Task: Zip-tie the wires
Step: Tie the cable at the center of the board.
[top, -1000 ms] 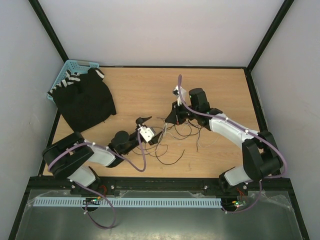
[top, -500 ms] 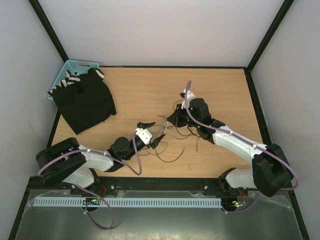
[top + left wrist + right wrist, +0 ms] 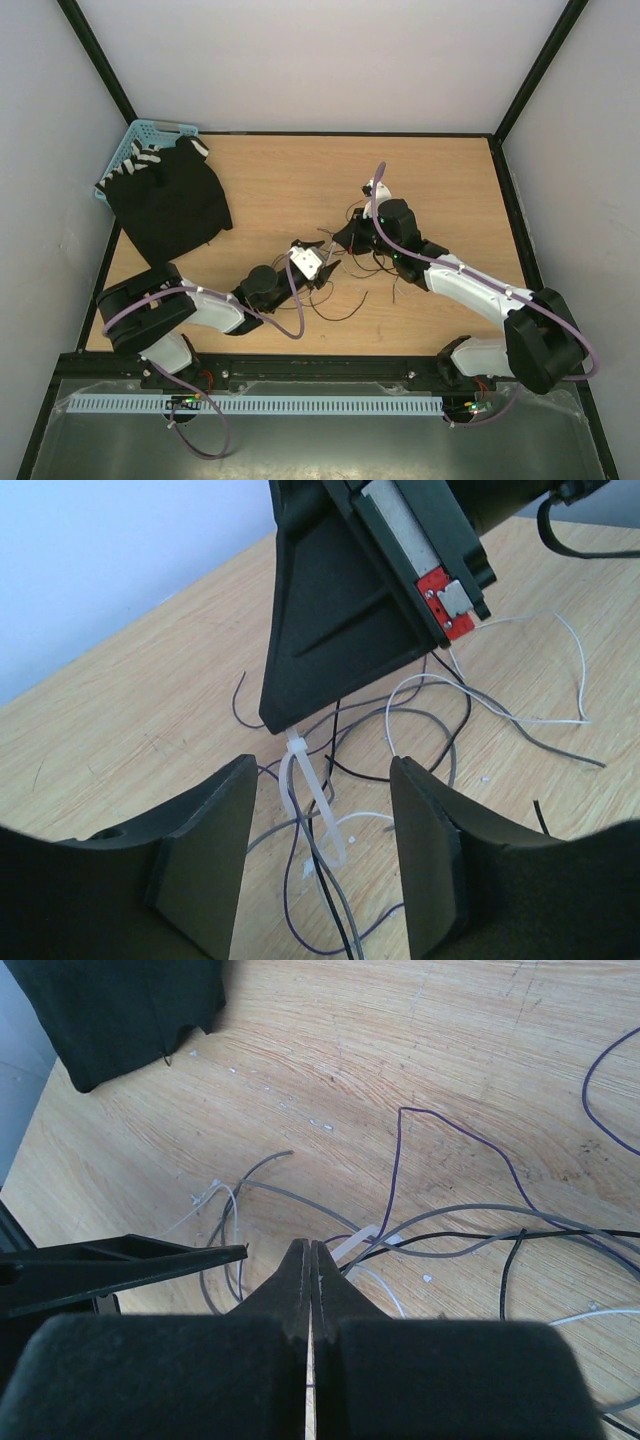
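**White zip tie: pinched by right claw, left claw open around it**

The zip tie [image 3: 306, 798] is seen near the middle of the wooden table [image 3: 270, 190]. It is folded into a narrow loop, and a few strands of the wires [image 3: 372, 266] appear to be threaded through it. Its upper end is lifted off the wood and clamped in the tip of the right gripper [image 3: 309, 1255], whose jaws are pressed flat together. The left gripper [image 3: 322, 778] is parted, with one finger set on each side of the tie and neither touching it. In the top view the two gripper tips are found just beside each other.

The wires are spread loose on the wood under and to the right of the tie. Thin grey, white, black and purple strands are seen, curled and crossing one another.

A black cloth with white stripes [image 3: 170, 205] is laid at the far-left corner, partly over a blue basket [image 3: 135, 140] and well apart from the wires.
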{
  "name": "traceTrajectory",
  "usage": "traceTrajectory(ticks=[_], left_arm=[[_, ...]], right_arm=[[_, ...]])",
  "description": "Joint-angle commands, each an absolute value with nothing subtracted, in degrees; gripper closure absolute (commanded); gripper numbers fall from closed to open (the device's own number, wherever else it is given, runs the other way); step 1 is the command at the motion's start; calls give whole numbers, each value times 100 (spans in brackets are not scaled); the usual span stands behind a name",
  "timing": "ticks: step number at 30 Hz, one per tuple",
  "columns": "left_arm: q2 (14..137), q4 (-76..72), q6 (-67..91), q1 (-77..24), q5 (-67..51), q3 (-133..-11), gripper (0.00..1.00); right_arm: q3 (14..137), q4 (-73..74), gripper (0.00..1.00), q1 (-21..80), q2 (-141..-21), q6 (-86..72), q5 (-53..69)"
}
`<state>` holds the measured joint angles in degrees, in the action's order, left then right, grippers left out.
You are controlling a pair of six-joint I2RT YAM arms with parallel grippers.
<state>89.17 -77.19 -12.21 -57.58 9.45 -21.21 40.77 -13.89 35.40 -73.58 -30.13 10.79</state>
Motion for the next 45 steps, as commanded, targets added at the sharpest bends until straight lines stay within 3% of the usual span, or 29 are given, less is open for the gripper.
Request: traceTrajectory(ticks=[1, 12, 30, 45], left_arm=[[9062, -7851, -1381, -5801, 1167, -2403, 44], [9198, -7780, -1352, -5675, 1177, -2578, 62], [9303, -7673, -688, -5335, 730, -2740, 68], [9396, -7664, -627, -5273, 609, -2849, 99]], right_arm=[[4009, -1639, 100, 3591, -7177, -3131, 993], [3997, -1683, 100, 3603, -7112, -3190, 984], [3938, -1767, 100, 3630, -7097, -3303, 1016], [3915, -1815, 100, 3656, -7106, -3353, 990]])
